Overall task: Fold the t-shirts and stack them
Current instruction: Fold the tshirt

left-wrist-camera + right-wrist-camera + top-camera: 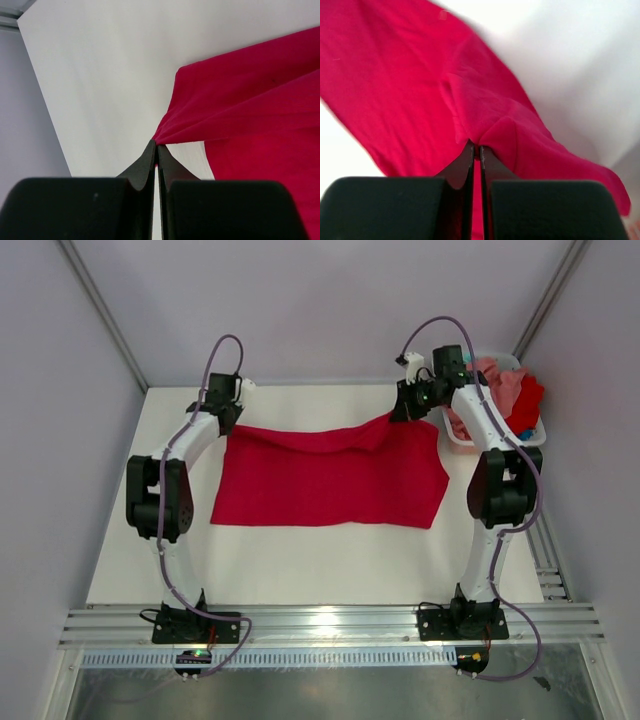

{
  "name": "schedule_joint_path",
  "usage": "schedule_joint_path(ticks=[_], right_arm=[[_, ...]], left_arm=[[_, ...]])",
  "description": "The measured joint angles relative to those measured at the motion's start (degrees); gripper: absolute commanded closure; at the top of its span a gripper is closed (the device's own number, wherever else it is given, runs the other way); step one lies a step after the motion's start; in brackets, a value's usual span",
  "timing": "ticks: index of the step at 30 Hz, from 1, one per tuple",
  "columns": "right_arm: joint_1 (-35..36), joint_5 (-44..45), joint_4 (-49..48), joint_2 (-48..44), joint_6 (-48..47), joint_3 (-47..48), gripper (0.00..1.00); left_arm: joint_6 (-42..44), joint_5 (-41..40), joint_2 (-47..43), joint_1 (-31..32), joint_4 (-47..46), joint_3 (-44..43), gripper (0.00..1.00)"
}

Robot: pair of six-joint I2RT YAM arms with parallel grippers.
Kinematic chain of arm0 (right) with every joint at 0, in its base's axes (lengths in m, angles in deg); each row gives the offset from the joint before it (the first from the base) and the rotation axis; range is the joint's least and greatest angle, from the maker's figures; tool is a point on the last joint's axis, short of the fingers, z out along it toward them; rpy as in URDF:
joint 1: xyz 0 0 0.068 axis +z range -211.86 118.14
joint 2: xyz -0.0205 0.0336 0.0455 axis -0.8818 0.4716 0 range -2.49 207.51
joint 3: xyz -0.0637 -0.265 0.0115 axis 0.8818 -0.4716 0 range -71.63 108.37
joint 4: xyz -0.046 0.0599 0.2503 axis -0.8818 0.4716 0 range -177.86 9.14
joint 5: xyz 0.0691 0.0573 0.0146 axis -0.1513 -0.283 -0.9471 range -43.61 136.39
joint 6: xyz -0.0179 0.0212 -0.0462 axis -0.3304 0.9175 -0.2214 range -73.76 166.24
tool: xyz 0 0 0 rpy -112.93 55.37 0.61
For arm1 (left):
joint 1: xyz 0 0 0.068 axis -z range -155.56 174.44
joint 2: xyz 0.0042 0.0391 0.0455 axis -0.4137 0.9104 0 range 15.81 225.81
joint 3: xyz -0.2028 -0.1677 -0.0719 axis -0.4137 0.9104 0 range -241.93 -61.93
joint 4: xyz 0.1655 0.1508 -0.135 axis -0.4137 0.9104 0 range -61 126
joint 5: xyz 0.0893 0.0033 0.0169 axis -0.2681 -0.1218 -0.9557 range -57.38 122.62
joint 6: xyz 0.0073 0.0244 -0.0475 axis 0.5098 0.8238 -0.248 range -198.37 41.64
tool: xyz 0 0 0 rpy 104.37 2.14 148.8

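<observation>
the bright red cloth t-shirt [330, 480] lay spread wide across the middle of the white table top [330, 560], forming a broad rectangle with its near edge flat on the surface. its far left corner was drawn to a point and pinched in the left gripper [156, 148], whose jaws were clenched on the fabric. from that point the cloth fanned out in taut folds, and a patch of bare table showed beneath them. its far right corner was bunched and raised in the right gripper [476, 146], whose jaws were likewise clenched on a fold of the red fabric. the far edge ran between the two grip points. a white plastic basket [545, 436] stood at the far right corner of the table, near the right gripper. it held a heap of salmon pink cloth [495, 380] and a second red cloth [528, 400].
</observation>
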State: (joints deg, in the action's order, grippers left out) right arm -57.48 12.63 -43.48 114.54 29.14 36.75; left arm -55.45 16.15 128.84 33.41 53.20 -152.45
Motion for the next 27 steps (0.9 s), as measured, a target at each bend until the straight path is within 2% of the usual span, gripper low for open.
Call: schedule_joint_path(ticks=[4,7,10,15,27], right_arm=[[-1.7,-10.9,-0.7,0.0,-0.3,0.1,0.97],[-4.8,-16.8,-2.0,1.9,4.0,3.7,0.97],[-7.2,-17.1,-4.9,3.0,5.9,5.2,0.97],[-9.2,-17.7,-12.3,2.6,12.1,-0.9,0.97],[-9.8,-23.2,-13.6,4.6,12.7,0.6,0.97]], left_arm=[[-0.3,0.0,0.0,0.0,0.0,0.5,1.00],[-0.5,0.0,-0.1,0.0,-0.2,1.4,1.00],[-0.5,0.0,-0.1,0.0,-0.4,2.5,1.00],[-0.8,0.0,-0.2,0.0,-0.9,3.6,1.00],[-3.7,0.1,-0.2,0.0,-2.7,4.1,1.00]])
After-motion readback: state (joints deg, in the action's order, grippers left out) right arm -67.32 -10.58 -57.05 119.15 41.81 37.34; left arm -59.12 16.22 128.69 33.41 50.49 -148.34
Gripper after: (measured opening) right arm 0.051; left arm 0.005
